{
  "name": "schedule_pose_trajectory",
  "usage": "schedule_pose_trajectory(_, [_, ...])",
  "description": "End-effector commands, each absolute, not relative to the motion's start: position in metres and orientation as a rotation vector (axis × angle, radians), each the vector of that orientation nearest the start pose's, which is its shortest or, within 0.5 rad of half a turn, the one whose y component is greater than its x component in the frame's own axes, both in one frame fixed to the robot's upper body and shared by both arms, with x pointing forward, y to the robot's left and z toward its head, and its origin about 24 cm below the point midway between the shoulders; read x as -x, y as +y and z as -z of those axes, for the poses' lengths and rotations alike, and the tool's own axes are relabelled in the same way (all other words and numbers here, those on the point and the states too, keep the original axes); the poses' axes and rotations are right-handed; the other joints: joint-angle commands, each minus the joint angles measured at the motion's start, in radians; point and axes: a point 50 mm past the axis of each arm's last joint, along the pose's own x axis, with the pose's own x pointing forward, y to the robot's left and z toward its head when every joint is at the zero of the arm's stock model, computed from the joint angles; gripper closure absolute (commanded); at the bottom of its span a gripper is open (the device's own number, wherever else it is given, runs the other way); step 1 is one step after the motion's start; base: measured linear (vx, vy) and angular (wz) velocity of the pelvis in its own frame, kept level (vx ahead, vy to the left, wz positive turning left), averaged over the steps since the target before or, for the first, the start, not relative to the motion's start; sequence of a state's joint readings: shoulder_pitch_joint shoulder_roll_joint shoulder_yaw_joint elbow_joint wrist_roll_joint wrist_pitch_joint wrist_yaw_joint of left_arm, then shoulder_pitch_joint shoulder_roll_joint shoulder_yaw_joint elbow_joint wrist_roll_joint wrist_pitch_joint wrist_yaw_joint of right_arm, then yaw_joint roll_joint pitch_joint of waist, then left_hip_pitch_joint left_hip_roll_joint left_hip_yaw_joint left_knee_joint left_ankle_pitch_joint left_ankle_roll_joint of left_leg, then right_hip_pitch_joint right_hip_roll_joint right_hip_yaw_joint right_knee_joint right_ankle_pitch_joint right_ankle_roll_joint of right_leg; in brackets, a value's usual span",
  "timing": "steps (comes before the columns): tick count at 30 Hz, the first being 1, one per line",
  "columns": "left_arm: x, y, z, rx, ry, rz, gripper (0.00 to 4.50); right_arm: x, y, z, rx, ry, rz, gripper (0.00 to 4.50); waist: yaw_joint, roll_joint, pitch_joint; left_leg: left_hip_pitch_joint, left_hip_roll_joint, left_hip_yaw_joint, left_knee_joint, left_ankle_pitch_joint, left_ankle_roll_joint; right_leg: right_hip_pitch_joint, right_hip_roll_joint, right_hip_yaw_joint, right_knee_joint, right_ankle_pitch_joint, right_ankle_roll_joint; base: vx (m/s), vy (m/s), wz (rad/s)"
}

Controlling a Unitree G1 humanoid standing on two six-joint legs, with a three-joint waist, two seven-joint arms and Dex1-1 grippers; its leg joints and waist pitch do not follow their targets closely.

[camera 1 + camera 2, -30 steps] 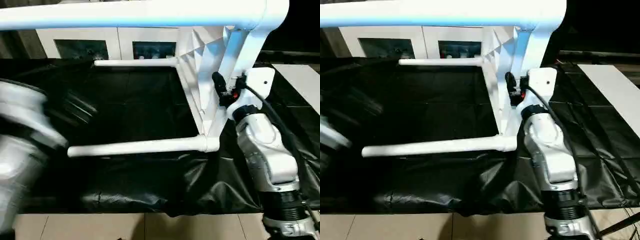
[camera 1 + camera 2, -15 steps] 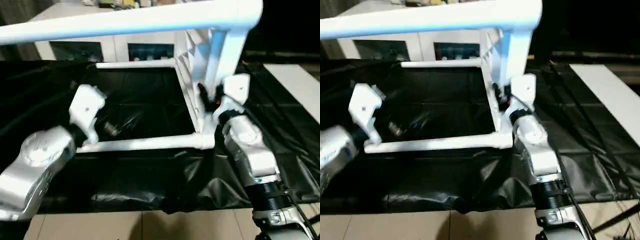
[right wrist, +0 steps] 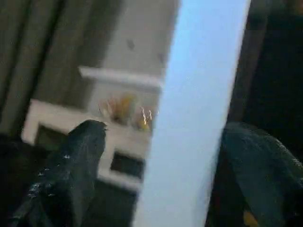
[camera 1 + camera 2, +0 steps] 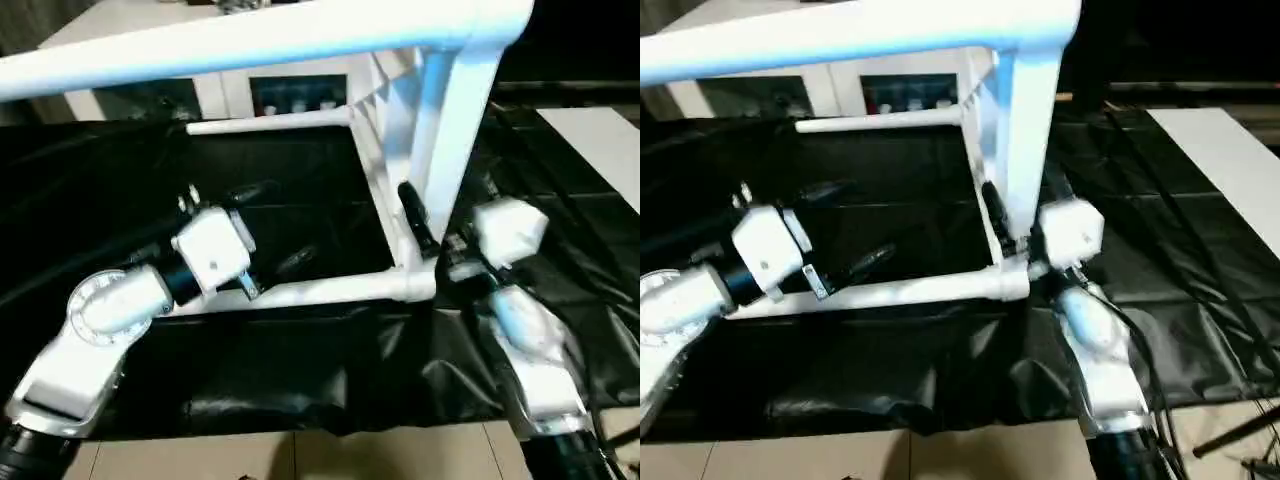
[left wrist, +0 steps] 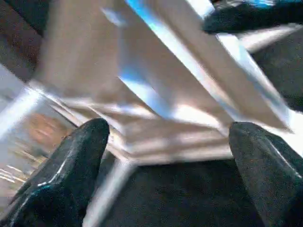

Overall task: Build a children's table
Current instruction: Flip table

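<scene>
Now, left eye view: the children's table (image 4: pixel 400 130) lies on its side on the black sheet (image 4: pixel 300 360), tabletop on edge at centre right, all four legs seated and running toward frame left. The left gripper (image 4: pixel 265 225), a blur at the left edge a second ago, has come in to centre left; its fingers stand wide apart over the black sheet beyond the near lower leg (image 4: pixel 310 290), not visibly touching it. The right gripper (image 4: pixel 415 220), earlier pressed against the tabletop's edge, has spread its fingers; one black finger lies beside the upright tabletop edge, holding nothing.

Right eye view: same layout. The white cabinet (image 4: pixel 820 90) sits behind at upper left. The right wrist housing has shifted and turned, near the leg socket at centre.

Left wrist view: both fingers (image 5: pixel 71 165) stand wide, with ribbed white plastic between and beyond them, unclamped.

Right wrist view: fingers (image 3: pixel 80 165) splayed either side of a white leg or edge, with a gap showing.

Judgement: assembly looks complete; the right gripper has released, and the left is set to take the leg, probably to tip the table upright.
</scene>
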State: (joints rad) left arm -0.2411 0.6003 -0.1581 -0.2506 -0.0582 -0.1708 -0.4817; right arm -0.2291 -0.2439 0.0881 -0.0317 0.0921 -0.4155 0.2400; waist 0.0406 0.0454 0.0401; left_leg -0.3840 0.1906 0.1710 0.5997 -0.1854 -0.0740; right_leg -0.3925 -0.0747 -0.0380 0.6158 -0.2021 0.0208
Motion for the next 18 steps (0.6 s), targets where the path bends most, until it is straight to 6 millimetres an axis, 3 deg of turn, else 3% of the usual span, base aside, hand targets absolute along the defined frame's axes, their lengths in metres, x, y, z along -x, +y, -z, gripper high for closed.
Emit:
schedule_pose_trajectory(1, [-0.26, 0.156, -0.177, -0.719, -0.588, 0.647, 0.0, -0.267, -0.131, -0.154, 0.242, -0.727, -0.465, 0.09, 0.001, 0.011, -0.057, 0.018, 0.026, -0.01, -0.074, -0.26, -0.005, 0.044, -0.039, 0.03, -0.063, -0.075, -0.172, 0.0, 0.0, 0.0])
schedule_pose_trajectory(3, [-0.258, 0.155, -0.178, -0.767, -0.629, 0.625, 0.0, -0.268, -0.13, -0.156, 0.255, -0.732, -0.472, 0.09, -0.003, 0.012, -0.055, 0.018, 0.025, -0.012, -0.077, -0.293, -0.005, 0.042, -0.039, 0.029, -0.068, -0.129, -0.167, 0.0, 0.0, 0.0])
schedule_pose_trajectory(4, [-0.258, 0.155, -0.178, -0.797, -0.653, 0.618, 0.0, -0.267, -0.129, -0.159, 0.264, -0.745, -0.488, 0.09, -0.003, 0.018, -0.054, 0.02, 0.025, -0.013, -0.078, -0.306, -0.006, 0.038, -0.041, 0.03, -0.068, -0.153, -0.168, 0.0, 0.0, 0.0])
schedule_pose_trajectory(5, [-0.258, 0.155, -0.178, -0.797, -0.653, 0.618, 0.0, -0.267, -0.129, -0.159, 0.264, -0.745, -0.488, 0.09, -0.005, 0.013, -0.053, 0.019, 0.025, -0.012, -0.078, -0.321, -0.006, 0.037, -0.04, 0.03, -0.071, -0.178, -0.163, 0.0, 0.0, 0.0])
schedule_pose_trajectory(7, [-0.258, 0.159, -0.184, -0.877, -0.754, 0.555, 0.0, -0.266, -0.12, -0.163, 0.282, -0.763, -0.548, 0.09, -0.001, 0.017, -0.055, 0.017, 0.025, -0.015, -0.077, -0.321, 0.001, 0.036, -0.041, 0.03, -0.071, -0.191, -0.159, 0.0, 0.0, 0.0])
schedule_pose_trajectory(10, [-0.253, 0.156, -0.189, -0.971, -0.856, 0.484, 0.0, -0.262, -0.111, -0.155, 0.292, -0.709, -0.678, 0.09, -0.001, 0.017, -0.057, 0.014, 0.029, -0.017, -0.077, -0.297, 0.012, 0.038, -0.041, 0.029, -0.069, -0.153, -0.155, 0.0, 0.0, 0.0])
schedule_pose_trajectory(11, [-0.251, 0.156, -0.191, -0.998, -0.888, 0.469, 0.0, -0.258, -0.108, -0.153, 0.305, -0.707, -0.715, 0.09, 0.001, 0.029, -0.058, 0.015, 0.03, -0.02, -0.076, -0.297, 0.011, 0.038, -0.043, 0.028, -0.066, -0.139, -0.157, 0.0, 0.0, 0.0])
schedule_pose_trajectory(14, [-0.249, 0.157, -0.2, -1.035, -0.948, 0.438, 0.0, -0.255, -0.104, -0.153, 0.319, -0.716, -0.756, 0.09, 0.003, 0.021, -0.059, 0.013, 0.028, -0.018, -0.075, -0.303, 0.015, 0.037, -0.043, 0.028, -0.066, -0.128, -0.171, 0.0, 0.0, 0.0])
schedule_pose_trajectory(17, [-0.253, 0.162, -0.217, -1.095, -1.01, 0.365, 0.0, -0.259, -0.099, -0.153, 0.28, -0.681, -0.774, 0.09, 0.011, 0.032, -0.061, 0.014, 0.027, -0.02, -0.074, -0.294, 0.017, 0.036, -0.044, 0.028, -0.061, -0.11, -0.184, 0.0, 0.0, 0.0])
schedule_pose_trajectory(18, [-0.258, 0.169, -0.227, -1.138, -1.036, 0.296, 0.0, -0.263, -0.092, -0.145, 0.281, -0.609, -0.816, 0.09, 0.011, 0.031, -0.061, 0.015, 0.027, -0.02, -0.074, -0.299, 0.018, 0.035, -0.041, 0.027, -0.061, -0.104, -0.187, 0.0, 0.0, 0.0])
